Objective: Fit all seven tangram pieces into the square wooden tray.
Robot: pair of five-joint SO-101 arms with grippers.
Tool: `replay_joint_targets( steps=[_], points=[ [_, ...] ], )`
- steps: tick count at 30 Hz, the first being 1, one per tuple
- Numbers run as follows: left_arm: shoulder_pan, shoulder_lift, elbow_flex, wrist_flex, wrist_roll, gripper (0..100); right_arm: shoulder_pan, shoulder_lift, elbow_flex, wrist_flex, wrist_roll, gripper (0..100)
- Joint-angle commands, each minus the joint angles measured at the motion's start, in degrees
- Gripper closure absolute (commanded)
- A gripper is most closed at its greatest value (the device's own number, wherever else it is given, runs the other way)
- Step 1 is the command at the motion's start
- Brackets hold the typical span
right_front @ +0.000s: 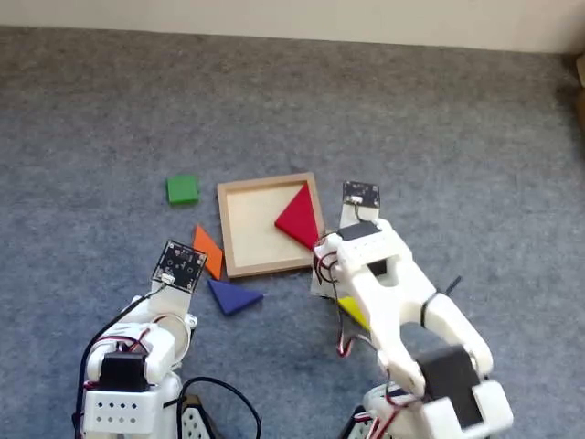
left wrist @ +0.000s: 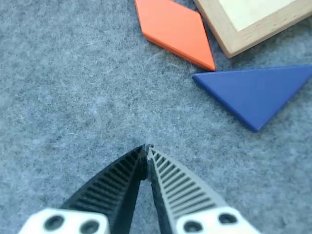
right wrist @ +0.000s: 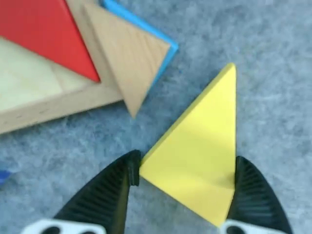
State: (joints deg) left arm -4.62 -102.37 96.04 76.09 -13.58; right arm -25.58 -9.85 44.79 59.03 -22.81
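The square wooden tray [right_front: 239, 263] lies mid-table with a red triangle [right_front: 300, 219] in its right part. A green square [right_front: 182, 189], an orange parallelogram [right_front: 207, 251] and a dark blue triangle [right_front: 235, 296] lie left of and below it. My right gripper [right wrist: 185, 168] has a finger touching each side of the yellow triangle [right wrist: 197, 146], just off the tray's corner. A plain wooden triangle [right wrist: 127, 52] rests over the tray's rim on a light blue piece [right wrist: 146, 30]. My left gripper [left wrist: 147, 148] is shut on nothing, on bare carpet short of the orange parallelogram [left wrist: 173, 30] and dark blue triangle [left wrist: 258, 92].
Grey carpet covers the whole table. The right arm [right_front: 393, 293] hangs over the tray's lower right corner. The left arm [right_front: 137, 352] stands at the lower left.
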Motion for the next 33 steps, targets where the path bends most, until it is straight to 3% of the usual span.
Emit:
replay_joint_targets(
  steps=[1, 12, 20, 25, 33],
  points=[
    [-0.57, -1.54, 1.10, 0.35, -0.62, 99, 0.75, -8.92, 1.63, 0.57, 4.66, 78.4],
    [-0.57, -1.54, 1.10, 0.35, -0.62, 99, 0.75, -18.33, 2.42, 0.40, 20.92, 78.5],
    [-0.57, -1.54, 1.10, 0.35, -0.62, 99, 0.40, -18.15, -5.14, -5.67, 36.40, 80.0],
    [-0.57, -1.54, 1.10, 0.35, -0.62, 99, -0.04, -16.31, -9.45, -12.70, 41.76, 90.1],
    [-0.57, -1.54, 1.10, 0.35, -0.62, 99, -3.47, -2.59, -19.47, -13.67, 45.80, 91.0]
  ],
)
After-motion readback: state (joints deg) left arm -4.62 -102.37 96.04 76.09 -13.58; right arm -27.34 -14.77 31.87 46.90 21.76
